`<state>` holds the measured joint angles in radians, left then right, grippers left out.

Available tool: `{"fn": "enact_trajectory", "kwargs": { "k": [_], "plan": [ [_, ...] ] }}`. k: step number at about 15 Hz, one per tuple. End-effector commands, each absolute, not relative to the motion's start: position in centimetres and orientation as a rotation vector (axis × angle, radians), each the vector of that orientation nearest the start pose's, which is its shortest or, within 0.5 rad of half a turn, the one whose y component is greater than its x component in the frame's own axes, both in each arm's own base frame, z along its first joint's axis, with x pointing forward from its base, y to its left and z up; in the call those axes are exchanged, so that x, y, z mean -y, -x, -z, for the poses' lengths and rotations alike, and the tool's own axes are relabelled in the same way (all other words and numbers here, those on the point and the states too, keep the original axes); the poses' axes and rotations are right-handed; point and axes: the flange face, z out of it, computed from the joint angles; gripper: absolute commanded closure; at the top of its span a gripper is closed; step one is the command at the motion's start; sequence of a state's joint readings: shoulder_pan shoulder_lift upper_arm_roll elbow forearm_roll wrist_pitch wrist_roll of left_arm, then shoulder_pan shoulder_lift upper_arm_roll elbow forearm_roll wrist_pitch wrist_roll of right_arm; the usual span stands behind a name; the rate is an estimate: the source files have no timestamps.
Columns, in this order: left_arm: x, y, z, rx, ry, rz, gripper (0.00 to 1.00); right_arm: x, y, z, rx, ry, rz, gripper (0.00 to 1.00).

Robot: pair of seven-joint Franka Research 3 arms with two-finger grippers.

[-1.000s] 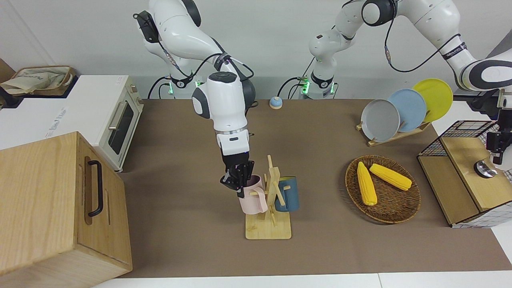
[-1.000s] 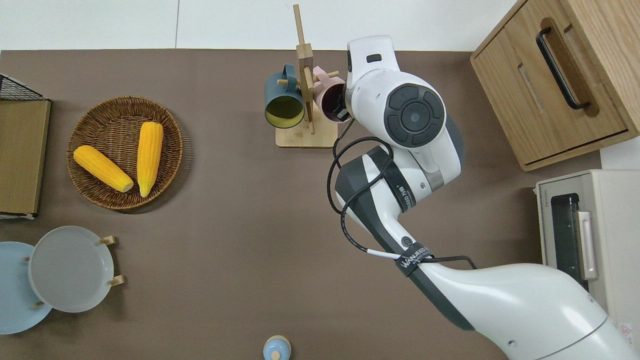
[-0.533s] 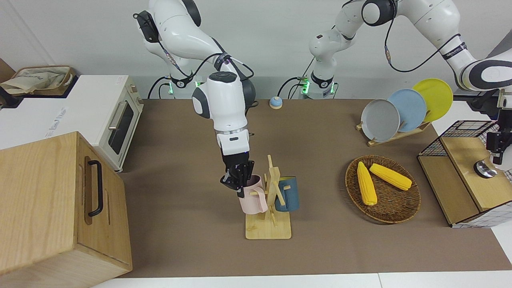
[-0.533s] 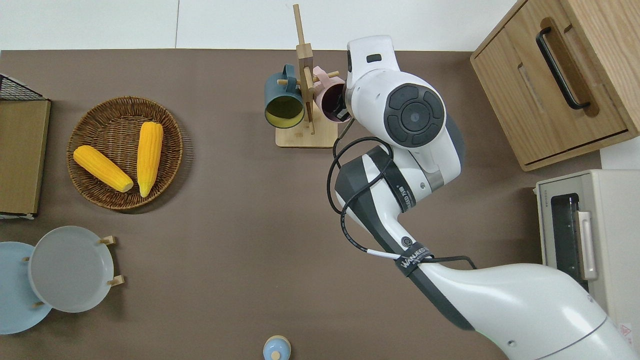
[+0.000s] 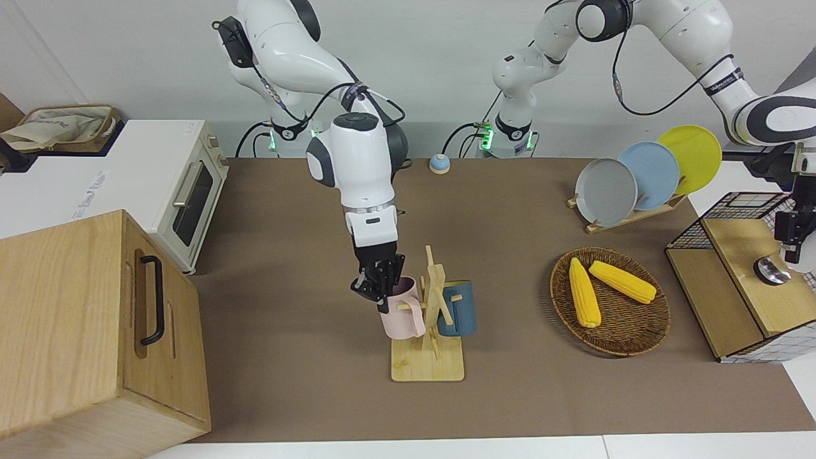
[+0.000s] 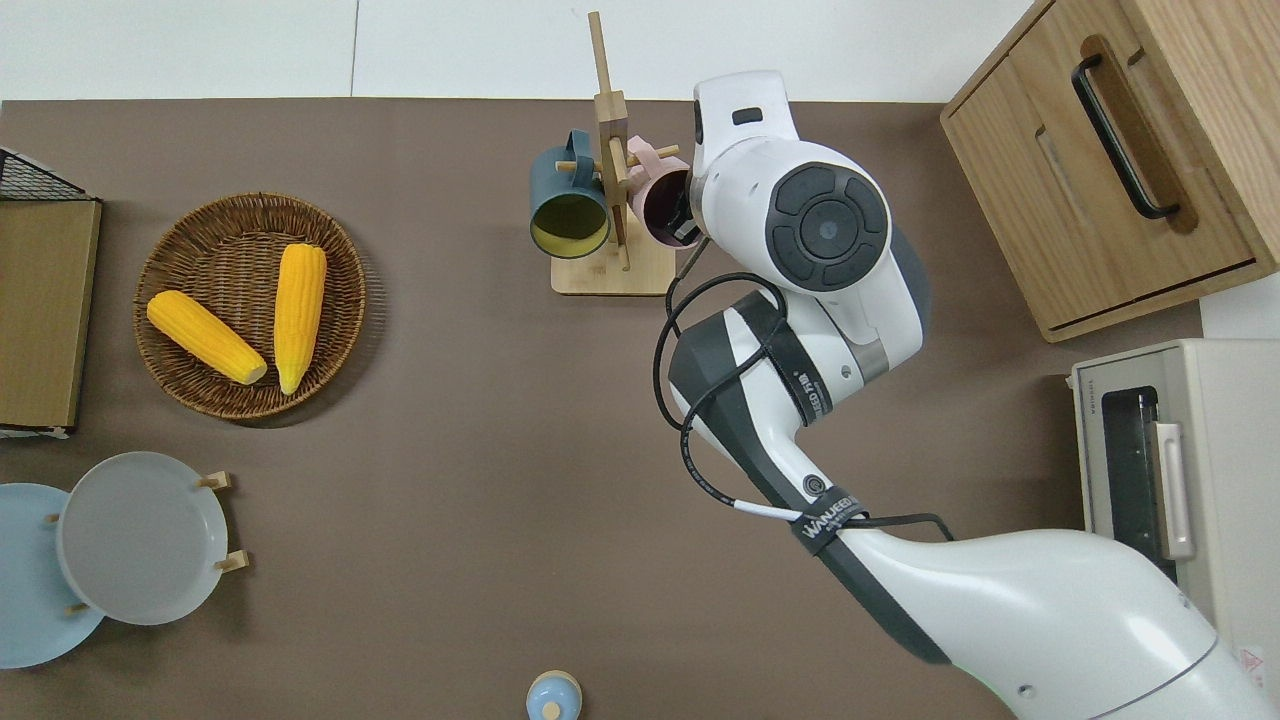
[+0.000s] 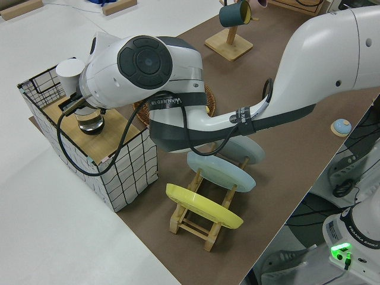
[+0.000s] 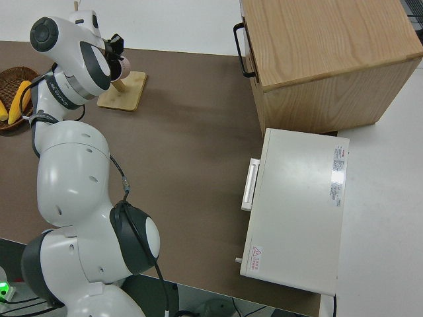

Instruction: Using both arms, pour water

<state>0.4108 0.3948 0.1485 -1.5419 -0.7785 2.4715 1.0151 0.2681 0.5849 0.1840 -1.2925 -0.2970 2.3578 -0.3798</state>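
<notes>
A pink mug (image 5: 403, 315) and a dark blue mug (image 5: 459, 309) hang on a wooden mug rack (image 5: 427, 368) in the middle of the table. My right gripper (image 5: 380, 287) is shut on the pink mug's rim, with one finger inside the mug, as the overhead view (image 6: 684, 212) shows. My left gripper (image 5: 794, 239) is at the left arm's end of the table, holding a white cup with a shiny metal bottom over the wooden lid of a wire basket (image 5: 739, 207).
A wicker basket (image 5: 637, 345) with two corn cobs lies between the rack and the wire basket. A plate rack (image 5: 628, 178) stands nearer to the robots. A wooden cabinet (image 5: 76, 331) and a toaster oven (image 5: 185, 191) stand at the right arm's end.
My right gripper has hardly moved, with the pink mug's rim in it. The left arm has not moved.
</notes>
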Motion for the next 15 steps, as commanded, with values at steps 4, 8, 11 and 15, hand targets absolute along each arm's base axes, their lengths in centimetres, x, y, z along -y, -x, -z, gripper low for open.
{"fn": "enact_trajectory", "kwargs": {
  "k": [4, 8, 11, 15],
  "plan": [
    [-36.3, -61.2, -51.4, 0.027, 2.922, 1.251, 1.0, -29.5, -69.7, -47.4, 1.439, 2.829, 0.774, 0.99],
    [-36.3, -61.2, -51.7, 0.027, 2.918, 1.249, 1.0, -29.4, -69.7, -47.5, 1.439, 2.833, 0.764, 0.99],
    [-36.0, -61.1, -52.4, 0.047, 2.917, 1.23, 1.0, -29.2, -69.6, -47.9, 1.439, 2.838, 0.761, 0.99],
    [-35.2, -61.2, -53.1, 0.039, 2.934, 1.213, 1.0, -28.0, -70.0, -48.2, 1.436, 2.846, 0.754, 0.99]
  ]
}}
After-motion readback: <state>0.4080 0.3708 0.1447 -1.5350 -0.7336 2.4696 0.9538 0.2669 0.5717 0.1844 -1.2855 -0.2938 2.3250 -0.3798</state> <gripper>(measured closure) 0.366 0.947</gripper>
